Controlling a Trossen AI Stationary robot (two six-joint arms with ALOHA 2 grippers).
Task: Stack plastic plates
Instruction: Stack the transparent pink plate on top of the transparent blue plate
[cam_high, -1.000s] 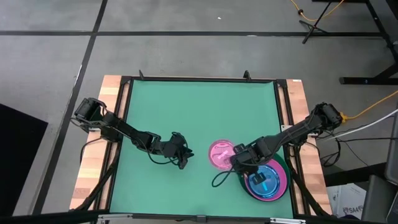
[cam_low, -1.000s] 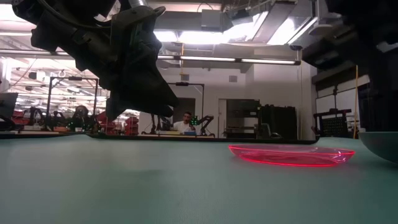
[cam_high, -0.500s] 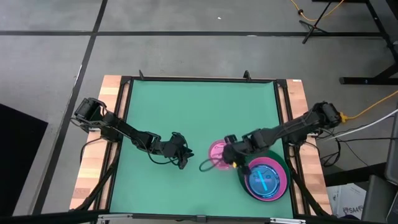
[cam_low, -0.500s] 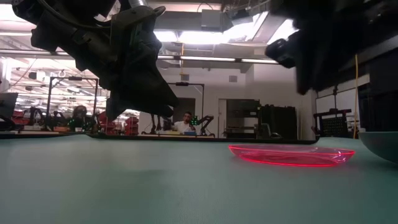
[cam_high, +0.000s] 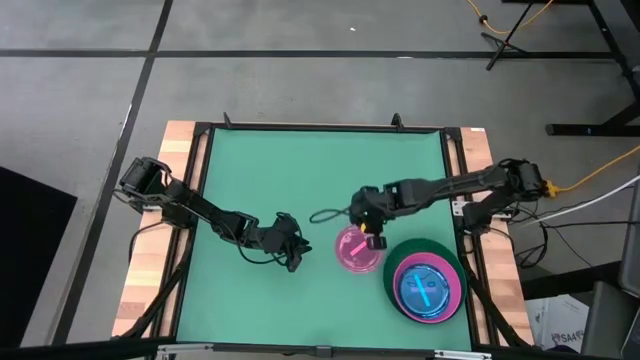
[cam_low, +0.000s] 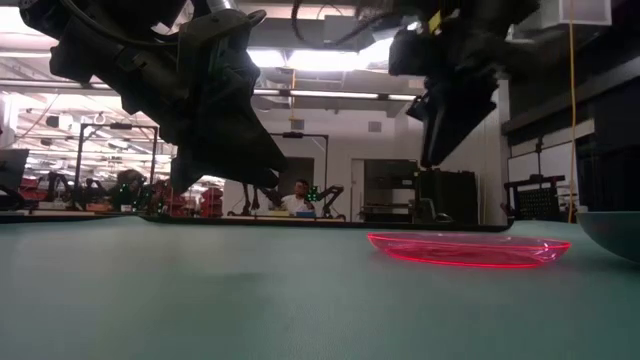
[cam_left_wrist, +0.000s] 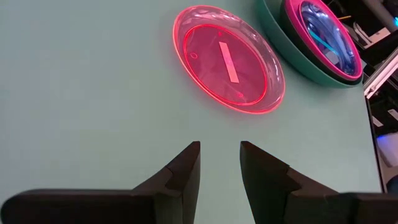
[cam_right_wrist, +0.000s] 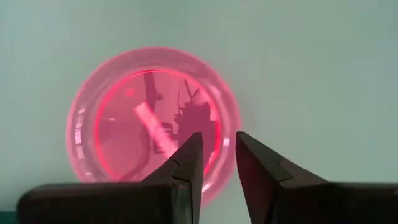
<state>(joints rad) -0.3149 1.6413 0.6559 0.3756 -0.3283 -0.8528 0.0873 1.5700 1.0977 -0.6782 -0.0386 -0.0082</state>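
A small translucent pink plate (cam_high: 357, 250) (cam_right_wrist: 152, 124) (cam_left_wrist: 227, 59) lies flat on its base on the green mat, low and wide in the low view (cam_low: 465, 248). To its near right stands a stack (cam_high: 428, 285): a dark green plate (cam_left_wrist: 280, 37) at the bottom, a pink one above it, and cyan on top. My right gripper (cam_high: 370, 236) (cam_right_wrist: 219, 155) hovers above the pink plate's far part, pointing down, open by a narrow gap and touching nothing. My left gripper (cam_high: 293, 260) (cam_left_wrist: 220, 155) waits left of the pink plate, open by a narrow gap and empty.
The green mat (cam_high: 300, 170) has free room across its far half and its left side. Black rails and wooden boards (cam_high: 478, 160) frame the table. In the low view a person sits far off in the room behind the table.
My right gripper has left the stack and swung toward the table's left and far edge, ending above the translucent pink plate. It has turned so that its fingers point down at the plate. The plates have stayed in place.
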